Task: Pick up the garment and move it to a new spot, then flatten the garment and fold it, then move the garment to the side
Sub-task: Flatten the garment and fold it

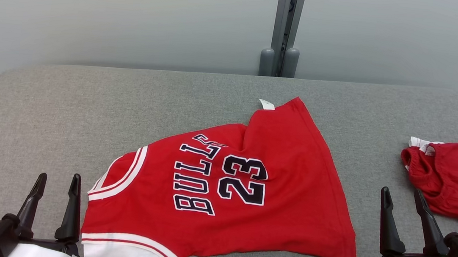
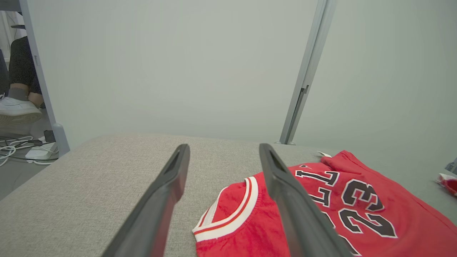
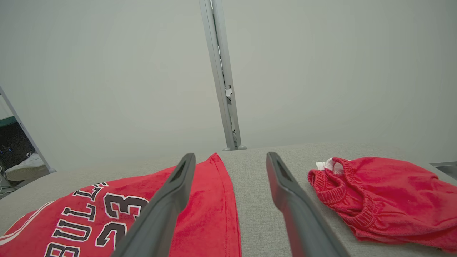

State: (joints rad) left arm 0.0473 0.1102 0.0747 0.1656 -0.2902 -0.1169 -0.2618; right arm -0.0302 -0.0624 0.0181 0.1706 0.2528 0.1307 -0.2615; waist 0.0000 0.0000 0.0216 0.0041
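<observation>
A red jersey (image 1: 298, 195) printed "BULLS 23", the garment, lies spread on the grey padded table (image 1: 44, 105), turned sideways. Its white-trimmed neckline points toward my left gripper, and one corner with a white tag (image 1: 266, 104) is folded up at the back. My left gripper (image 1: 58, 178) stands open just left of the neckline, apart from the cloth. In the left wrist view the jersey (image 2: 235, 200) lies beside and under the right finger of that gripper (image 2: 224, 148). My right gripper (image 1: 401, 193) is open right of the hem; in its wrist view (image 3: 230, 156) the jersey (image 3: 210, 200) is at the left.
A crumpled pair of red shorts (image 1: 457, 182) lies at the table's right edge, close to my right gripper, also in the right wrist view (image 3: 385, 200). A pale partition with a grey post (image 1: 283, 27) stands behind the table. A person's white shoe (image 2: 18, 110) and floor cables (image 2: 14, 146) are beyond the left edge.
</observation>
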